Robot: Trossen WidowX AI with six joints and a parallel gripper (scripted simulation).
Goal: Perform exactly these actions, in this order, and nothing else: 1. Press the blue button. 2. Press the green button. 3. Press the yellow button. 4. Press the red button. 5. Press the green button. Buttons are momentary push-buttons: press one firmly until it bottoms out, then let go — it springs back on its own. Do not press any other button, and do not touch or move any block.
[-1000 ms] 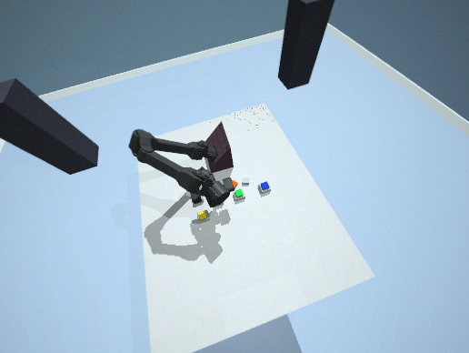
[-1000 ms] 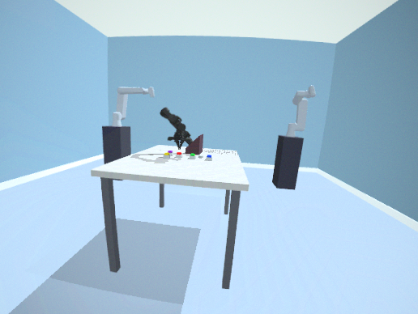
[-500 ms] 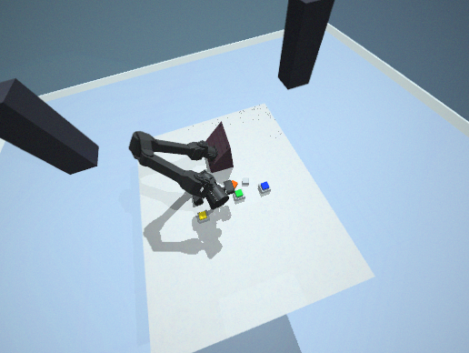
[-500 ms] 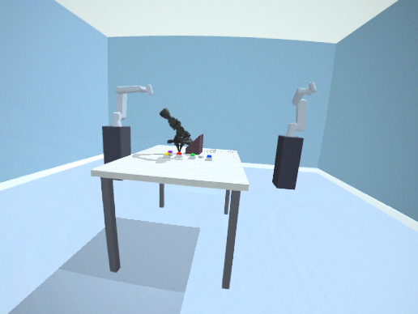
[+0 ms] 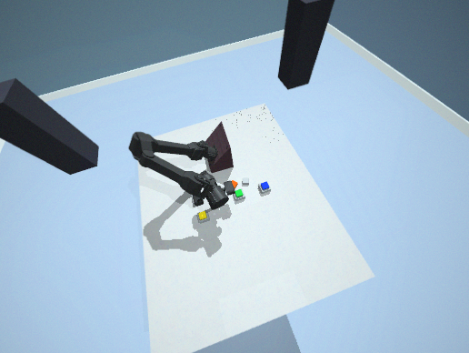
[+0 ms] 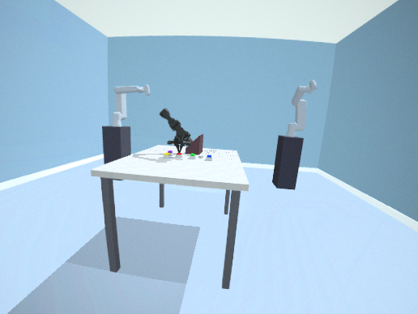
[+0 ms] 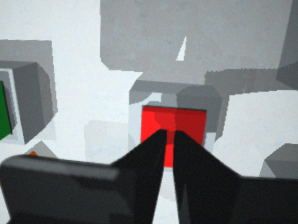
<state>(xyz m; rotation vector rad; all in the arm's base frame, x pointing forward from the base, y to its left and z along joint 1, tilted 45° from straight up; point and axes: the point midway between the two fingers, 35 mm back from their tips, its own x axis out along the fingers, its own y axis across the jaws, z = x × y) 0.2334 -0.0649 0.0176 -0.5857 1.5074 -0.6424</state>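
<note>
The red button (image 7: pixel 173 125) (image 6: pixel 179 154) fills the middle of the wrist view on its grey base. My gripper (image 7: pixel 169 137) (image 5: pixel 218 198) (image 6: pixel 178 150) is shut and empty, pointing down, with its fingertips right over the near part of the red cap. I cannot tell whether the cap is pushed in. In the top view my arm hides the red button. The green button (image 5: pixel 239 193) (image 6: pixel 193 154) (image 7: pixel 4 111) is just beside it. The blue button (image 5: pixel 264 186) (image 6: pixel 209 155) lies farther along the row. The yellow button (image 5: pixel 203 216) (image 6: pixel 166 154) is on the other side.
An orange block (image 5: pixel 234 183) (image 7: pixel 33 153) and a white block (image 5: pixel 245 181) lie close behind the green button. A purple button (image 6: pixel 170 151) sits near the yellow one. A dark red wedge (image 5: pixel 221 147) (image 6: pixel 196 144) stands behind the row on the white table (image 5: pixel 273 273) (image 6: pixel 170 171).
</note>
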